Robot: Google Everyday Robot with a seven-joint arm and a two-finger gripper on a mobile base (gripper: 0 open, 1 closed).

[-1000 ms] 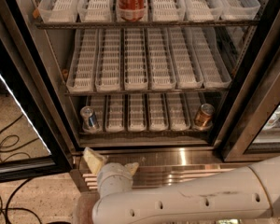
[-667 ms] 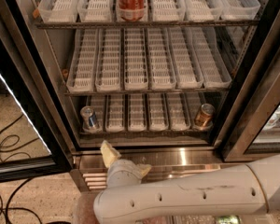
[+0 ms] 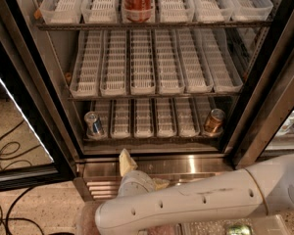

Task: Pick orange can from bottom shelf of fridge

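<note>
The orange can (image 3: 214, 121) stands upright at the right end of the bottom shelf (image 3: 152, 119) of the open fridge (image 3: 264, 97). My gripper (image 3: 143, 170) is low in front of the fridge, over the ribbed steel base (image 3: 196, 165), left of centre and well below and left of the orange can. Its two tan fingers (image 3: 126, 161) are spread apart with nothing between them. The white arm (image 3: 196, 202) runs in from the lower right.
A blue-and-silver can (image 3: 93, 125) stands at the left end of the bottom shelf. A red cola can (image 3: 137, 2) stands on the top rack. The open glass door (image 3: 19, 131) is at the left, with black cables (image 3: 5, 148) on the floor.
My gripper has moved right and slightly down along the fridge's steel base, and more of the arm has come into view. The cans have not moved.
</note>
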